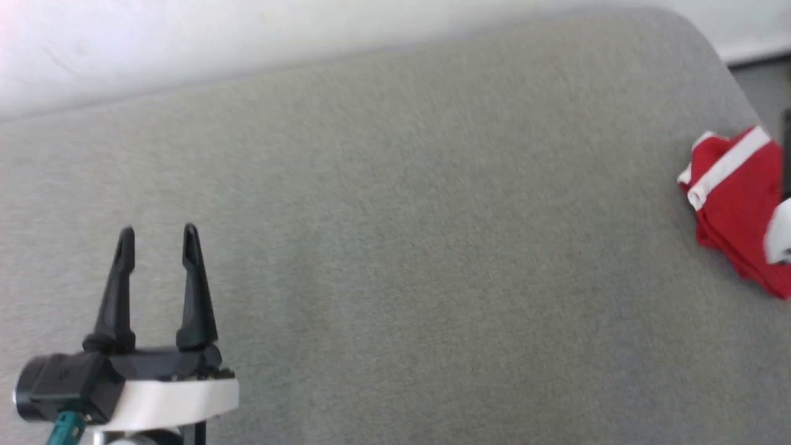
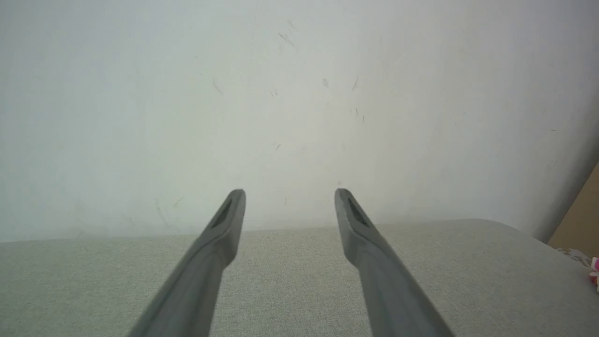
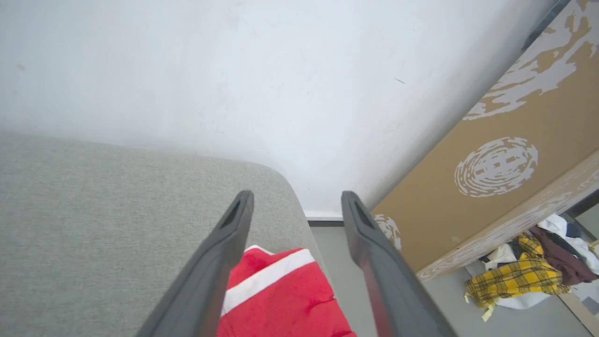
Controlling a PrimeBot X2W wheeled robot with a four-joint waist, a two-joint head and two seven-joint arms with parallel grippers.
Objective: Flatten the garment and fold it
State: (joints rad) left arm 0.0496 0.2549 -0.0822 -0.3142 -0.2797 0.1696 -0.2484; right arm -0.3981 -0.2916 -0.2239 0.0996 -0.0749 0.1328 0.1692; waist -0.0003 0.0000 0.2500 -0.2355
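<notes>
Left gripper point(image 1: 158, 230): low left in head view, fingers spread wide, nothing between them, over bare grey cushion point(image 1: 395, 235). Left wrist view shows the same: open jaws, plain cushion beneath, wall beyond.

Right gripper point(image 3: 297, 194): jaws also spread, holding nothing. In right wrist view the shorts point(image 3: 290, 299) lie straight below and between its fingers, partly hidden by the left finger. No contact visible; height above the cloth cannot be told.

Key relation: the shorts sit at the cushion's far right edge, well apart from the left gripper with the whole bare cushion between them, but right under the right gripper. The right arm is clearly nearer, so the first grab or drag looks like its job. My guess is the shorts need pulling leftward toward the cushion's middle before any flattening, since there is little room at the edge.

Shorts look: bright red, bunched in a small heap, not flat. A white stripe runs diagonally across the top, low-left to high-right in head view. Several layers stacked and creased; a red point sticks out at the lower side. Head view cuts the heap at the frame's right edge, so its full extent and long axis cannot be told. No print or waistband visible. A pale blurred bit overlaps it there, probably the right arm.

Farther off: white wall point(image 3: 234, 70), brown cardboard box point(image 3: 491, 196), and a clothes pile point(image 3: 524, 276) with yellow plaid on the floor.
</notes>
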